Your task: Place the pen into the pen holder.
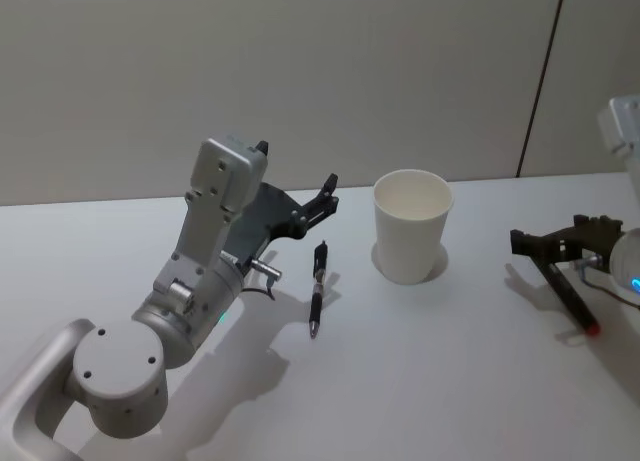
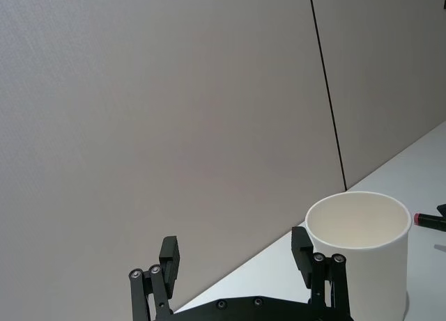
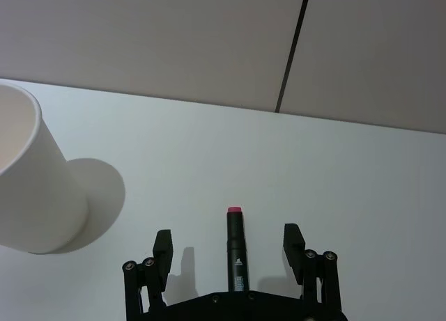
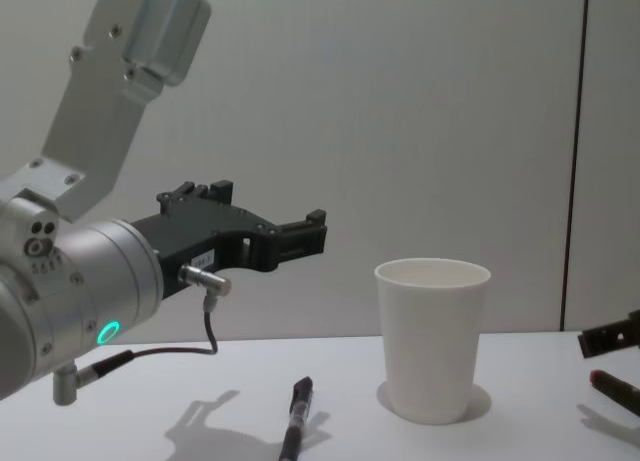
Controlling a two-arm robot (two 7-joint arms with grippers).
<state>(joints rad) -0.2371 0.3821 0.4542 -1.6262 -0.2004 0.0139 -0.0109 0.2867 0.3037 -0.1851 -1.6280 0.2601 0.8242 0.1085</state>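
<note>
Head view | white table (image 1: 420, 381), grey panelled wall (image 1: 300, 71) with dark seam (image 1: 540, 81) | pen (image 1: 317, 303) lies flat, left of upright pen holder (image 1: 411, 226) | left hand (image 2: 235, 251) raised, spread apart | right hand (image 3: 228, 239) low, spread apart

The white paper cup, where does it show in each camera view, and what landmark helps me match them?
Head view: cup right of centre on the table.
Chest view: cup right of centre, seen from the side.
Left wrist view: cup just beyond the open left claw.
Right wrist view: cup cut by the frame's edge, aside from the open right claw.
Shared landmark: the dark wall seam visible in all four.
</note>
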